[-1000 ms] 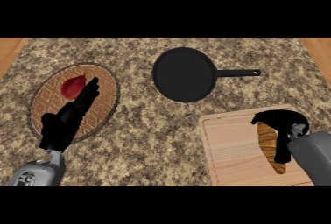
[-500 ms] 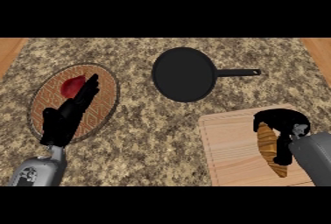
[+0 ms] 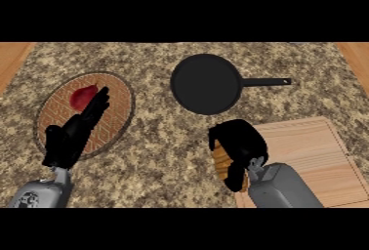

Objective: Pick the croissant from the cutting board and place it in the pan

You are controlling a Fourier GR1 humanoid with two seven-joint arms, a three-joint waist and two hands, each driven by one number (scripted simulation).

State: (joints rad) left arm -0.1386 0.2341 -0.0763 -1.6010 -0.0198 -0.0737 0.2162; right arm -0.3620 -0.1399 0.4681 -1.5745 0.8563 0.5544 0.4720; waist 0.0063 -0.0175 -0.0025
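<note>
The golden-brown croissant (image 3: 225,165) shows only as a strip under my right hand (image 3: 238,144), whose fingers curl round it. Hand and croissant hang just past the left edge of the wooden cutting board (image 3: 310,156), over the speckled counter. The black pan (image 3: 207,83) lies up and a little left of that hand, its handle pointing right, with nothing inside it. My left hand (image 3: 72,134) rests open with straight fingers over the patterned brown plate (image 3: 119,105) at the left.
A red fruit-like item (image 3: 83,96) lies on the patterned plate, just left of my left hand's fingers. Wooden counter edges show at the far upper left and upper right corners.
My right hand has moved left off the cutting board with the croissant held in it, coming closer to the pan. The left hand has stayed still.
</note>
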